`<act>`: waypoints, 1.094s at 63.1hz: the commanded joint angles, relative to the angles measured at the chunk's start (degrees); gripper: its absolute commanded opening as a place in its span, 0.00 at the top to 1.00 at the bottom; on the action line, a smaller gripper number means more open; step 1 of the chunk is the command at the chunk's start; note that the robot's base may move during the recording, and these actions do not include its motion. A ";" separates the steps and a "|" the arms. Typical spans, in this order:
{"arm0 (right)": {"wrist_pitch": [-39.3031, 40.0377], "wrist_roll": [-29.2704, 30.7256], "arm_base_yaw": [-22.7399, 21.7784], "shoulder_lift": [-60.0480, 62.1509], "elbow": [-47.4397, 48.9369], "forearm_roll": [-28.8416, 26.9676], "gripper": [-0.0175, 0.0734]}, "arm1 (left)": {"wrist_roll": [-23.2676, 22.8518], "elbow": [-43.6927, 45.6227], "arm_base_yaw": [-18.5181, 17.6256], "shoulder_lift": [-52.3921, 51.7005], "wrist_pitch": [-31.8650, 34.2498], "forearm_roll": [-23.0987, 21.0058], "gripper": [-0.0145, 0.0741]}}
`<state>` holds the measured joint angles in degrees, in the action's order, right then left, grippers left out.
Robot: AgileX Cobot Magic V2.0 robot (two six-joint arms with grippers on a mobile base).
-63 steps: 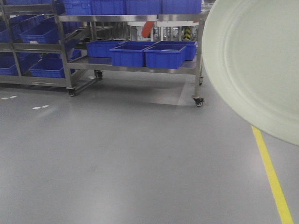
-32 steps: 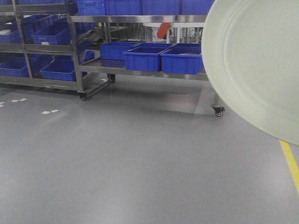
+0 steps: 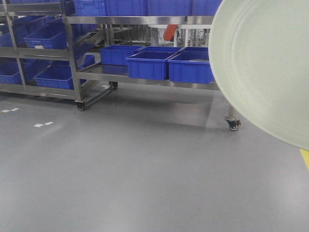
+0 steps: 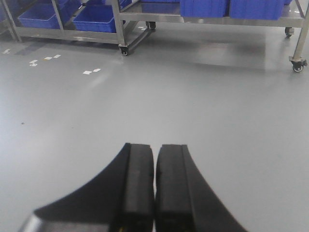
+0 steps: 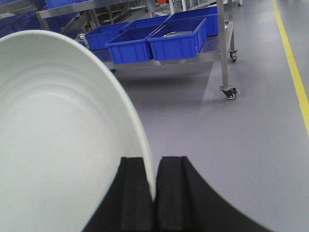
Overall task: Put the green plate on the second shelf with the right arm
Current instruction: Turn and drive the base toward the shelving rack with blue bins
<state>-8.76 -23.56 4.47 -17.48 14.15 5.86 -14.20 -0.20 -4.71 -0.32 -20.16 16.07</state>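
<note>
The green plate [image 3: 263, 63] is pale sage green and fills the upper right of the front view, held up in the air and tilted on edge. In the right wrist view the green plate [image 5: 58, 130] fills the left side, and my right gripper [image 5: 153, 166] is shut on its rim, one finger on each face. My left gripper [image 4: 154, 154] is shut and empty, low over the grey floor. A steel wheeled shelf rack [image 3: 145, 79] stands ahead, its low shelf carrying blue bins [image 3: 147, 65]. The right gripper does not show in the front view.
More steel racks with blue bins [image 3: 38, 53] stand at the far left. A rack caster [image 3: 233, 125] sits near the plate's lower edge. A yellow floor line [image 5: 292, 53] runs along the right. White tape marks [image 3: 42, 124] lie on the grey floor at left.
The racks have grown larger and shifted in the front view; the caster has moved right and down, and the yellow line has nearly left the frame. The plate stays in the same place in view.
</note>
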 commanded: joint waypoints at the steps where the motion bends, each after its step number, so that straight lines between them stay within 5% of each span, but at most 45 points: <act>1: 6.27 0.06 -0.44 -0.11 2.03 0.27 0.75 | -0.13 -2.37 -0.47 -1.30 3.31 0.21 0.70; 69: 6.27 0.06 -0.44 -0.11 2.03 0.27 0.75 | -0.13 -2.37 -0.47 -1.30 3.31 0.21 0.70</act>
<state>-8.76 -23.56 4.47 -17.48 14.15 5.86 -14.20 -0.20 -4.71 -0.32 -20.16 16.07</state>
